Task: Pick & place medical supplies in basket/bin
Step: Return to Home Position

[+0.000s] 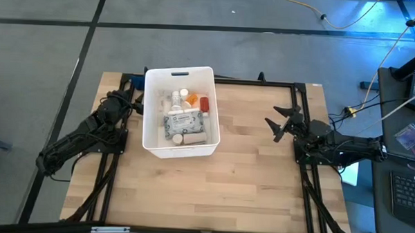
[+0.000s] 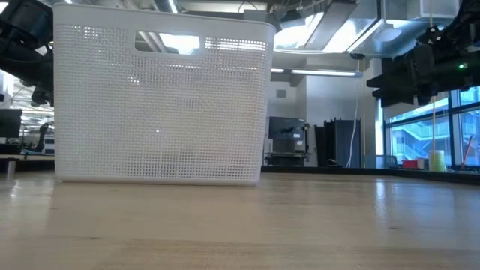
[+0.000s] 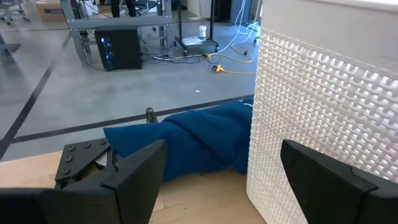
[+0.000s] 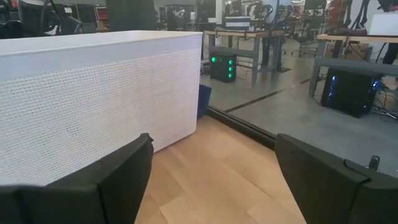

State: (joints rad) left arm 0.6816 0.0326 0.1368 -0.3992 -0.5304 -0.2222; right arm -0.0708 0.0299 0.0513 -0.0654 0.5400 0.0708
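Supplies point(image 1: 185, 119) packed inside white bin point(image 1: 147, 114), far left of table centre; job looks nearly finished. Blue cloth point(image 3: 193, 140) lies outside, just beside bin wall. Left gripper point(image 3: 222, 143) spread, empty, just beside bin's left wall, near cloth. Right gripper point(image 4: 213, 138) spread, empty, well right of bin, likely clear for parking.

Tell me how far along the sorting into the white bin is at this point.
Nearly done. The white bin holds an orange pill bottle, a red bottle, a dotted packet and a white roll. Nothing is in hand: the left tool and right tool are open and empty, off to the bin's sides. A blue cloth lies outside the bin; it may remain.
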